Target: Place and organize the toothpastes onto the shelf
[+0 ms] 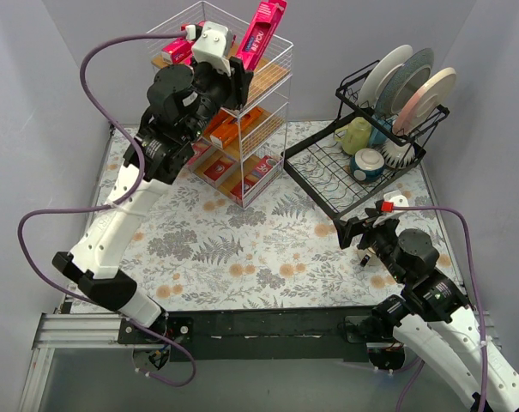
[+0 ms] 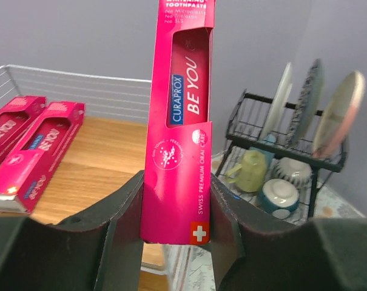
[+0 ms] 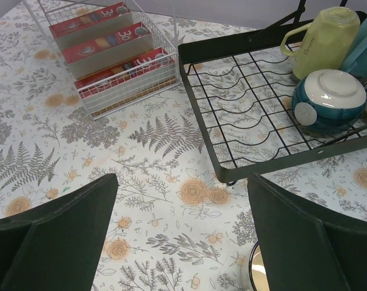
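My left gripper point(image 1: 240, 79) is shut on a bright pink toothpaste box point(image 1: 261, 34) and holds it upright over the top board of the white wire shelf point(image 1: 272, 110). In the left wrist view the box point(image 2: 180, 127) stands between my fingers point(image 2: 125, 209), above the wooden top board point(image 2: 98, 157). Two pink boxes point(image 2: 40, 145) lie flat on that board at the left. Orange boxes point(image 1: 238, 129) lie on the middle tier, dark red 3D boxes point(image 1: 242, 176) on the bottom tier, also in the right wrist view point(image 3: 107, 42). My right gripper point(image 1: 353, 232) is open and empty above the tablecloth.
A black dish rack point(image 1: 362, 167) with plates point(image 1: 413, 86), a green mug point(image 1: 355, 135) and a blue-white bowl point(image 1: 368, 163) stands right of the shelf. Its front edge point(image 3: 280, 163) is just beyond my right fingers. A round rim point(image 3: 256, 270) shows by the right finger.
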Robot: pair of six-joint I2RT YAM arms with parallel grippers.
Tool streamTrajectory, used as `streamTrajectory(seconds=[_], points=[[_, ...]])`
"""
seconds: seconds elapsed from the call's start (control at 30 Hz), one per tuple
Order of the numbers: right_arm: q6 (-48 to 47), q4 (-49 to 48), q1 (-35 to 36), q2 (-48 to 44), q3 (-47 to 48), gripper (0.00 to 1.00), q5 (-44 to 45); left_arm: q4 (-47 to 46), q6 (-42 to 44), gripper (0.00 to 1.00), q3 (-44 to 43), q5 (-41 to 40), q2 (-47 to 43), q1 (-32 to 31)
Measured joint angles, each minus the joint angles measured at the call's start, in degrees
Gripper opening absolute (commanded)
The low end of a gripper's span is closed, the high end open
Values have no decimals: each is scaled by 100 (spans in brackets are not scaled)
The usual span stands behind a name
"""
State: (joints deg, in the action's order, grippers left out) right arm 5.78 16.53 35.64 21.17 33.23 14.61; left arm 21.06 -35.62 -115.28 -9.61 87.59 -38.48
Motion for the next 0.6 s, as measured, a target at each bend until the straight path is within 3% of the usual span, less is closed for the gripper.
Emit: streamTrajectory(seconds=[0.33,0.6], points=[[-4,-2,0,42,-2,97,-20,693,-179,30,-306,638,350,1646],[-11,-4,0,131,-4,97,-31,1128,-208,33,-518,1539,542,1849]])
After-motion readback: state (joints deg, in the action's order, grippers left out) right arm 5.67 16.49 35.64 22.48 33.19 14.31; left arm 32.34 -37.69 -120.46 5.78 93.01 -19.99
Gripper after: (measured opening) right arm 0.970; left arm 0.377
